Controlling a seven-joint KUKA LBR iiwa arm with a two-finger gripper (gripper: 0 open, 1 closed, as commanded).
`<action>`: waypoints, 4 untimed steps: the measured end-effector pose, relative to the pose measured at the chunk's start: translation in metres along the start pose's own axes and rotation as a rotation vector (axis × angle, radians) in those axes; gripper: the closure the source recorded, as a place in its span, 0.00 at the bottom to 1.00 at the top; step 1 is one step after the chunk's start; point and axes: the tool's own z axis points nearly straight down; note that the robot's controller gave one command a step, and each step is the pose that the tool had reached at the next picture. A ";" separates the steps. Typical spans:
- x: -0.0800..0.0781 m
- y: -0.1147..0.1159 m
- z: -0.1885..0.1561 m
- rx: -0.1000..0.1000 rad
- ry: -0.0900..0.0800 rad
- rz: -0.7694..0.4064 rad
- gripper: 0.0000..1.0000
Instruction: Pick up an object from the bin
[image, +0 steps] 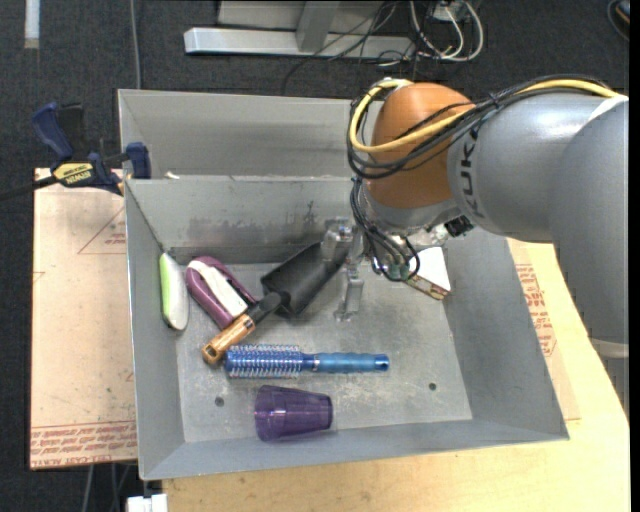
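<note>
My gripper (345, 308) reaches down near the middle of the bin, just right of the thick upper end of a black brush-like tool (300, 278). That tool lies slantwise, and its thin handle ends in a copper tip at the lower left. Nothing shows as held. A blue hairbrush (300, 362) lies flat below the gripper, bristles to the left. A flat white piece (434, 268) with a tan tab sits just right of the gripper, partly hidden by the arm.
A purple cup (290, 413) lies on its side near the front wall. A white and purple object (215, 287) and a pale green-white tube (172, 292) lie at the left wall. The arm and its orange cover hang over the bin's back right.
</note>
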 end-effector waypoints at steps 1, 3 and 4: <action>0.023 0.067 0.059 0.000 0.004 0.115 0.00; 0.009 0.101 0.056 -0.004 -0.010 -0.327 1.00; 0.009 0.085 -0.028 -0.004 -0.021 -0.360 1.00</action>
